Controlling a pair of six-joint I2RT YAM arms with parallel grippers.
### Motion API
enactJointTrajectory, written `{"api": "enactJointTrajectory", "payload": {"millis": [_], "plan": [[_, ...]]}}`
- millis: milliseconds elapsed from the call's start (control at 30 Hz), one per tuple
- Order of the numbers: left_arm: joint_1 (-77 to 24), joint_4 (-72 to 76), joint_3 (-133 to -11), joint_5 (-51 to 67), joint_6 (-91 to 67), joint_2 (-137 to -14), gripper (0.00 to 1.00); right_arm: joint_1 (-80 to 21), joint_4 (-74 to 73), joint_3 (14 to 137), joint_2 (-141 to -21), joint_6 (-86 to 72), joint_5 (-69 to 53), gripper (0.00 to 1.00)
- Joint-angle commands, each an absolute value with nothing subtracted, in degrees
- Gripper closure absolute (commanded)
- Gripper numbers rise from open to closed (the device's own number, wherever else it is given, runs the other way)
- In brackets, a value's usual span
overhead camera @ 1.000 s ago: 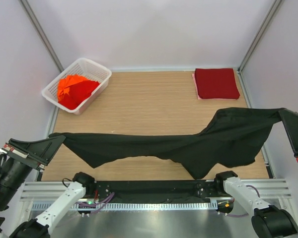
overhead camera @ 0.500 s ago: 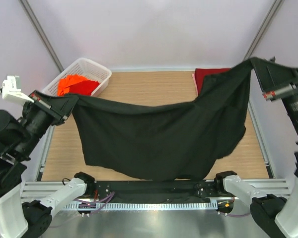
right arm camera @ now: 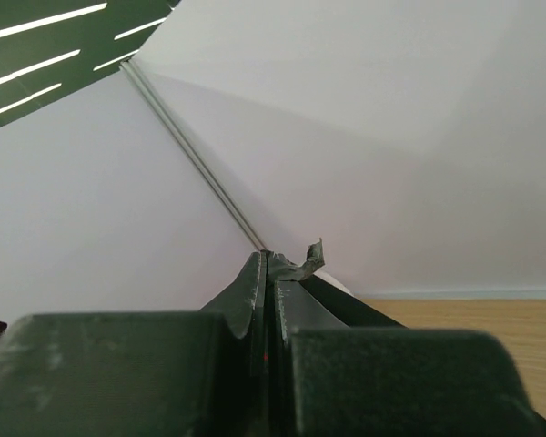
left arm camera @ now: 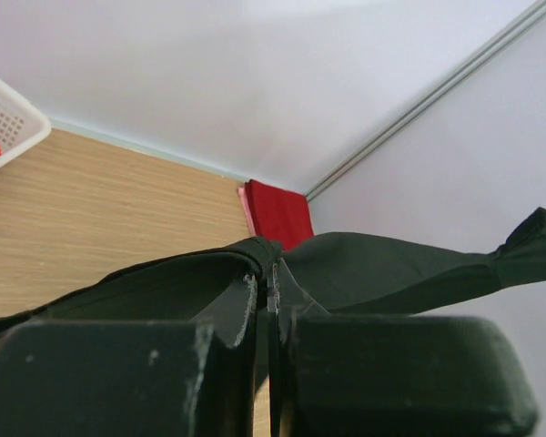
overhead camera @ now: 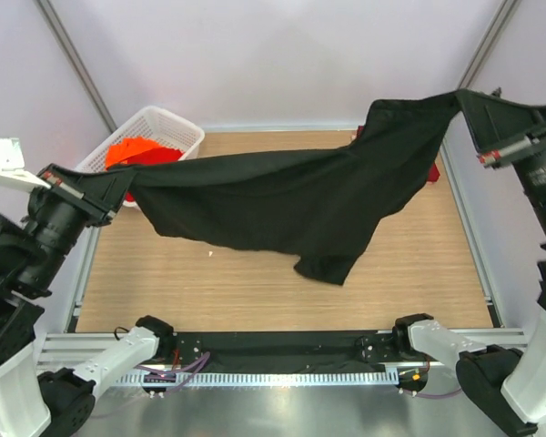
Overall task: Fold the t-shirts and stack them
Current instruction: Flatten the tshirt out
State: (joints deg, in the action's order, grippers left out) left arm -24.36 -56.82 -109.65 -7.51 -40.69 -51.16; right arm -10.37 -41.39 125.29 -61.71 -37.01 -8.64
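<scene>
The soft black short-sleeved cloth t-shirt (overhead camera: 291, 196) hangs in the air above the wooden counter (overhead camera: 255, 291), stretched side to side, its loose middle sagging. It looks light and limp, best held by corners and kept taut. The left jaws are clamped on its left edge, the right jaws pinched on its raised right corner. Beyond lie a folded dark red shirt (left arm camera: 278, 211) and crumpled orange-red shirts (overhead camera: 132, 152) in a white plastic lattice basket (overhead camera: 187, 132).
</scene>
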Motion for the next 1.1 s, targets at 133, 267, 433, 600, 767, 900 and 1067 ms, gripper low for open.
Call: {"api": "enactJointTrajectory", "payload": {"millis": [133, 267, 433, 600, 767, 900, 1067], "plan": [[-24.4, -57.7, -113.4, -6.6, -43.9, -45.0, 1.00, -10.1, -46.0, 133.1, -56.7, -40.0, -8.3, 0.99], [-24.4, -59.5, -113.7, -6.2, -45.7, -42.2, 1.00, -10.0, -48.7, 133.9, -54.4, -43.1, -8.3, 0.99], [-24.4, -61.2, -114.7, -4.8, -46.5, -41.5, 1.00, -8.7, -49.9, 133.9, -52.6, -46.4, -9.1, 0.99], [-24.4, -59.7, -112.5, -4.3, -45.8, -42.3, 1.00, -8.3, -46.8, 130.4, -52.8, -47.0, -9.2, 0.99], [-24.5, -54.5, -106.2, -6.2, -43.9, -43.9, 1.00, -8.4, -39.3, 121.1, -53.2, -45.1, -8.6, 0.99], [-24.4, -49.1, -95.0, -10.7, -43.3, -45.1, 1.00, -8.3, -30.2, 103.4, -52.2, -43.2, -7.5, 0.99], [-24.4, -41.7, -79.6, -16.8, -41.4, -48.8, 1.00, -8.4, -21.6, 87.9, -55.5, -39.7, -4.5, 0.99]]}}
